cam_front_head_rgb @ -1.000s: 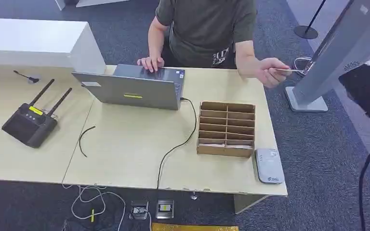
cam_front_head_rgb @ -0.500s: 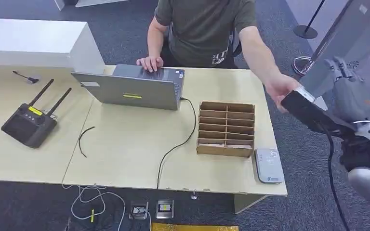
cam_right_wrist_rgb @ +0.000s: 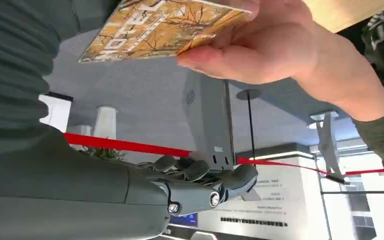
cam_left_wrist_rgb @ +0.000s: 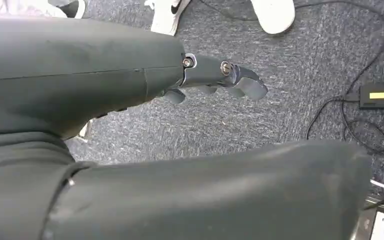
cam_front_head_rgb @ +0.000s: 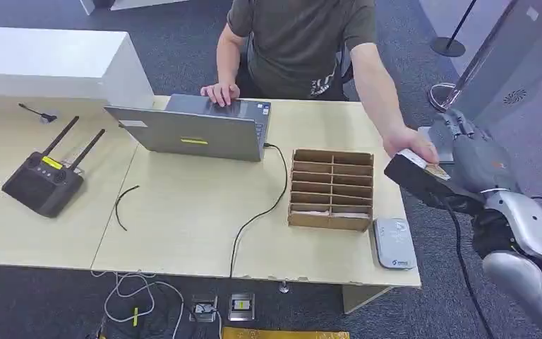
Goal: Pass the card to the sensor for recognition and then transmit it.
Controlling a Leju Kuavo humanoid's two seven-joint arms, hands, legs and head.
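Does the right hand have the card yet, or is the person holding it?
The person's hand holds the card by one end. The right hand is open beside it, not gripping it.

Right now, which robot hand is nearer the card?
Right. The right hand is beside the card a person's hand holds; the left hand hangs over carpet.

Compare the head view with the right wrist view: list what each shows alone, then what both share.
Head view alone: the laptop, cardboard organizer and grey sensor.
Right wrist view alone: a red ribbon.
Both: the table, the right hand, the person's hand holding the card, and the kiosk.
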